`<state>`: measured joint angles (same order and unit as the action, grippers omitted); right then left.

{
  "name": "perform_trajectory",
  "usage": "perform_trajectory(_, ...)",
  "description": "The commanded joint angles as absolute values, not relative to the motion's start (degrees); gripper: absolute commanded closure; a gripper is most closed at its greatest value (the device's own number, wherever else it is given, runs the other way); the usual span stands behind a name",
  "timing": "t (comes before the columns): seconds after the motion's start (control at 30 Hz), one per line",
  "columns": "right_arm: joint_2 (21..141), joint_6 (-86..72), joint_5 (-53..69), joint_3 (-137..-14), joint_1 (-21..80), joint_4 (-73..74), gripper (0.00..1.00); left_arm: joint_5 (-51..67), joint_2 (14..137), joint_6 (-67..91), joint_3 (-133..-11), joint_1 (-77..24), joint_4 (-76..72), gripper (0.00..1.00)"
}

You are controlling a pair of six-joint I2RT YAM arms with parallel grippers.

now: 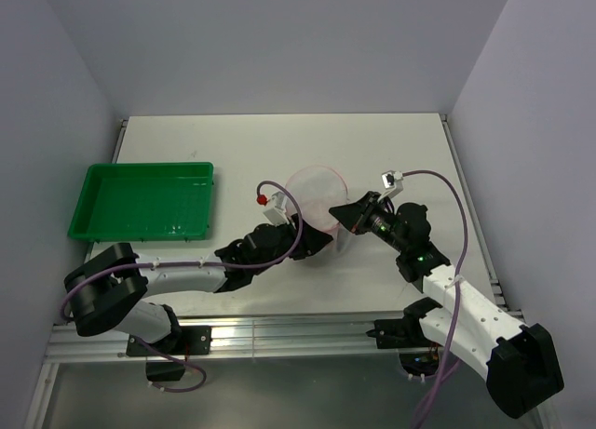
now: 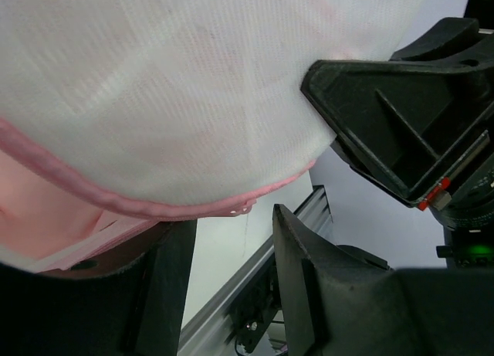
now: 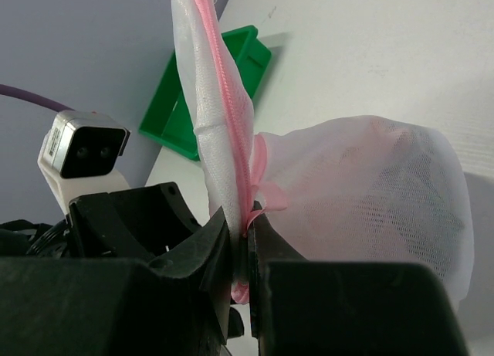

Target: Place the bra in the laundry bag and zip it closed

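The laundry bag (image 1: 317,198) is white mesh with pink zipper trim and stands lifted between both grippers at the table's middle. My right gripper (image 3: 248,225) is shut on the bag's pink zipper trim (image 3: 231,101), holding the rim upright; in the top view it (image 1: 346,215) sits at the bag's right edge. My left gripper (image 2: 230,221) is part open at the bag's near side; the pink rim (image 2: 116,201) rests over its left finger (image 2: 166,286). In the top view it (image 1: 312,243) is at the bag's near edge. A dark shape (image 3: 401,194) shows through the mesh; I cannot tell whether it is the bra.
A green plastic tray (image 1: 144,201) lies at the table's left and shows behind the bag in the right wrist view (image 3: 239,62). The metal rail (image 1: 279,334) runs along the near edge. The white walls close in on the left, back and right.
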<state>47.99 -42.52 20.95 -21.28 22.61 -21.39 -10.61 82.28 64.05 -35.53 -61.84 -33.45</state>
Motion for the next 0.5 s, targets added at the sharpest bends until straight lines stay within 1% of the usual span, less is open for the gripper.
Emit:
perform_trajectory(0.0, 47.02, -42.98, 22.41, -21.88, 22.41, -24.79, 1.00, -11.51, 82.18, 61.53, -36.74, -61.00, -33.66, 0.50)
perform_trajectory(0.3, 46.85, -43.06, 22.85, -21.18, 22.41, -24.61, 1.00, -10.99, 82.35, 60.03, -37.18, -60.38, -36.12, 0.53)
perform_trajectory(0.37, 46.76, -43.51, 22.50, -20.66, 22.50, -25.22, 1.00, -10.46, 82.62, 59.77, -37.53, -60.38, -36.48, 0.59)
perform_trajectory(0.43, 47.63, -42.90, 22.67, -21.09, 22.41, -25.05, 1.00, -10.72, 82.62, 59.50, -37.79, -60.38, -35.34, 0.67)
perform_trajectory(0.47, 47.81, -43.06, 22.94, -21.18, 22.50, -25.05, 1.00, -10.98, 82.36, 59.68, -37.36, -60.38, -35.77, 0.68)
